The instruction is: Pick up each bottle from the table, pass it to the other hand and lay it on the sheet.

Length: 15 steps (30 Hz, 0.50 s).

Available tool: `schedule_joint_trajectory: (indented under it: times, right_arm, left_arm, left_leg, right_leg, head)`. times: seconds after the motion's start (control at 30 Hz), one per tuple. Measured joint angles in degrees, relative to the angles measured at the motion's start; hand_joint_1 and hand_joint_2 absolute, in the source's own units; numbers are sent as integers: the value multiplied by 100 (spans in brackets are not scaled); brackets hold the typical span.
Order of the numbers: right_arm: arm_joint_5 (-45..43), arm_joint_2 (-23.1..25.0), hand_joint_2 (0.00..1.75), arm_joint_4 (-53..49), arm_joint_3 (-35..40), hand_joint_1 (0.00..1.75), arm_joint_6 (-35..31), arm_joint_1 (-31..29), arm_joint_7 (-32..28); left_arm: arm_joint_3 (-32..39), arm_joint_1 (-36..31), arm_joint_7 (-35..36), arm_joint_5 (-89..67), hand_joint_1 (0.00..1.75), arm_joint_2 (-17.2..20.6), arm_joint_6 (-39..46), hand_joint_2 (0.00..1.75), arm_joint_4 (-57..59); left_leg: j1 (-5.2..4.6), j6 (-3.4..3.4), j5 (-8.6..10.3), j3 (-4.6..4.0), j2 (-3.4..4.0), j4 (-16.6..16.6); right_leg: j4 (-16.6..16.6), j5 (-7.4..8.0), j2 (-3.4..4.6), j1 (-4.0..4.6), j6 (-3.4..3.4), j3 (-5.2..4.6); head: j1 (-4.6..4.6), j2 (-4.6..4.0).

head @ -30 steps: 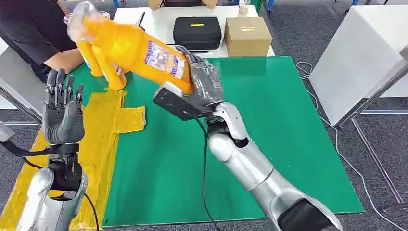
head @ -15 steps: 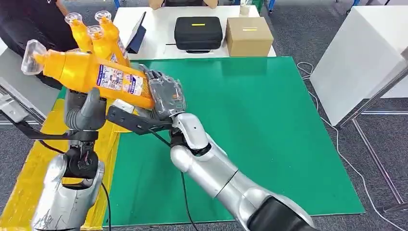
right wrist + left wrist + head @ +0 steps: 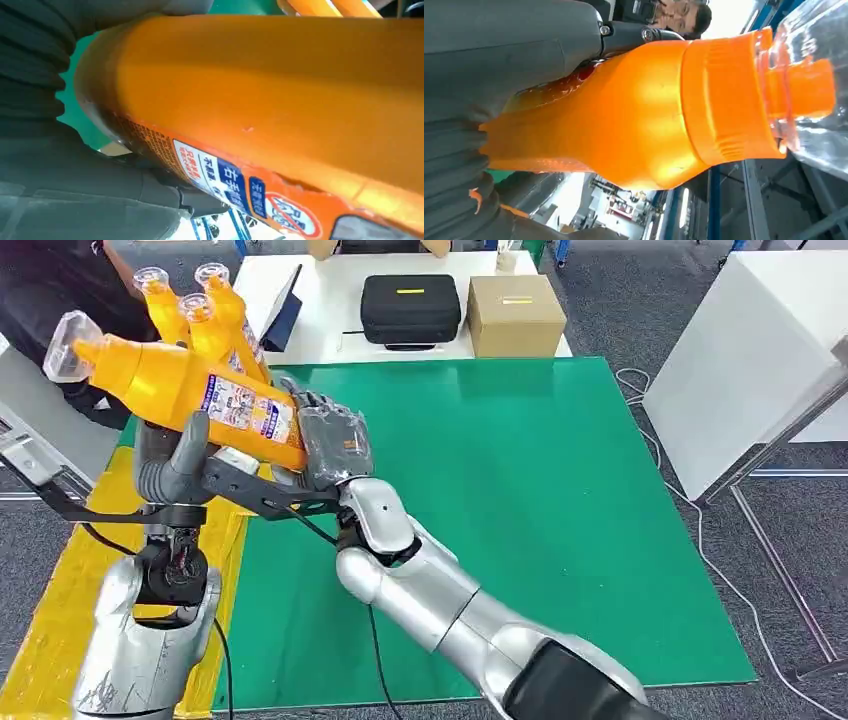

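An orange bottle (image 3: 180, 390) with a clear cap and a blue-and-white label lies tilted in the air over the table's left side, cap toward the far left. My right hand (image 3: 330, 445) grips its base end. My left hand (image 3: 165, 475) is under its middle, thumb up against the front and fingers hidden behind. In the left wrist view the bottle's shoulder (image 3: 634, 115) lies in my left hand (image 3: 499, 60), a dark finger reaching over it. In the right wrist view my right hand (image 3: 50, 150) wraps the labelled body (image 3: 275, 85). The yellow sheet (image 3: 60, 590) lies below.
Three more orange bottles (image 3: 205, 325) stand at the far left of the green mat (image 3: 520, 490). A person in black (image 3: 40, 300) sits behind them. A black case (image 3: 410, 308) and a cardboard box (image 3: 515, 315) are on the white table beyond.
My right arm swung the bottle left, from over the mat to above my left hand. The left hand went from raised and spread to lying under the bottle, thumb now against it.
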Motion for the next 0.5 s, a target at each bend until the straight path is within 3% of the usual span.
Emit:
schedule_joint_trajectory:
  times: [0.5]
  right_arm:
    - [-160,-20,175,-105,949,175,99,-120,403]
  left_arm:
    - [66,-109,-166,-1082,0,4,356,175,138]
  left_leg:
    - [-1,0,0,-1,0,0]
  right_leg:
    - [0,0,1,-1,-1,-2]
  head:
    - [-2,0]
